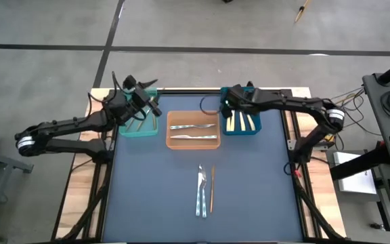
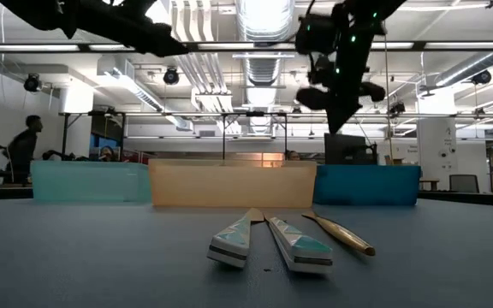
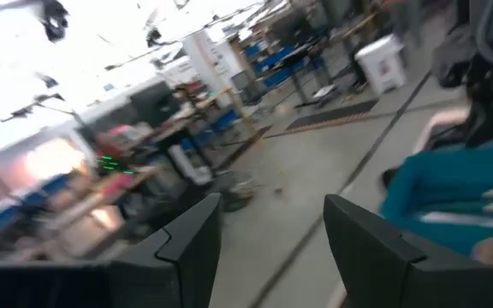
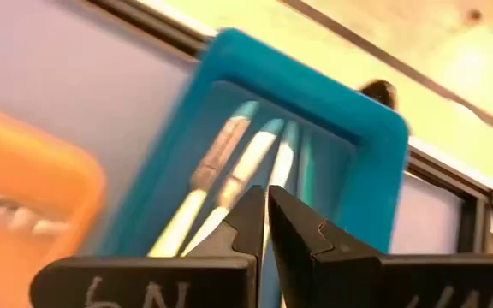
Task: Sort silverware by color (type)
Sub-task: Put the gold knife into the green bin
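Dark blue matting covers the worktop (image 1: 154, 190), with three bins lined up along its far edge: teal bin (image 1: 139, 125), orange bin (image 1: 193, 131), blue bin (image 1: 241, 122).

You have three loose pieces lying mid-worktop, well apart from both jaws — two silver pieces (image 1: 200, 192) side by side and a gold piece (image 1: 212, 188) just beside them. The orange bin holds two silver pieces (image 1: 191, 131); the blue bin holds cream-handled pieces (image 1: 240, 123).

Right gripper (image 1: 226, 103) hangs above the blue bin's far end. Its jaws are pressed together with nothing between them — the cream-handled pieces lie below, inside the bin.

Left gripper (image 1: 149, 100) sits above the teal bin's far end. Its jaws stand apart and empty.
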`<action>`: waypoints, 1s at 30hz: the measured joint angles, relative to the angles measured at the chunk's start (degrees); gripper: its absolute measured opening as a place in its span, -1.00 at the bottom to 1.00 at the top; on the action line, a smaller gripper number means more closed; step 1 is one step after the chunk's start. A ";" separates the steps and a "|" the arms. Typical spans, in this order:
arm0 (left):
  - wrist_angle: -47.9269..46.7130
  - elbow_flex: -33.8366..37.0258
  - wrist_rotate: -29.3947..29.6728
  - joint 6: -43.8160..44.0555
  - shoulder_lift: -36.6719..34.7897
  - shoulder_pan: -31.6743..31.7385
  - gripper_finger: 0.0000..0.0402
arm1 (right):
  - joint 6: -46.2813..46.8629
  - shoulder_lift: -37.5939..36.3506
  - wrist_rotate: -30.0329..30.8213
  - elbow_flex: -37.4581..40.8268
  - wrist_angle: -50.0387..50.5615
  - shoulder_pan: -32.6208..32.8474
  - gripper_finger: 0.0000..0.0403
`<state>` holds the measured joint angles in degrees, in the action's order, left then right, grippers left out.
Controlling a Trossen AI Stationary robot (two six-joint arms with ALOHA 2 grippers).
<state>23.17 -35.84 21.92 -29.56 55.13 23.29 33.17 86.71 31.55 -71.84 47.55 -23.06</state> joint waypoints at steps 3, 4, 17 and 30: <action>-2.47 -0.04 -0.01 6.66 0.00 -3.17 -0.07 | -0.09 -2.35 0.02 1.10 -0.10 4.72 -0.94; -4.22 -0.04 -0.01 8.24 0.00 -4.20 -0.07 | -0.10 -3.07 0.02 1.46 -0.21 6.41 -0.94; -11.05 -0.04 -0.03 23.06 0.00 -18.19 -0.07 | 2.84 -5.50 -0.64 7.65 -11.69 24.53 -0.94; -9.16 -0.04 -0.03 33.40 0.00 -28.56 -0.07 | 7.29 -5.17 -19.11 18.50 -30.91 29.48 -0.94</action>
<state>14.00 -35.88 21.89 3.83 55.13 -5.27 40.46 81.54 12.44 -53.34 16.64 6.42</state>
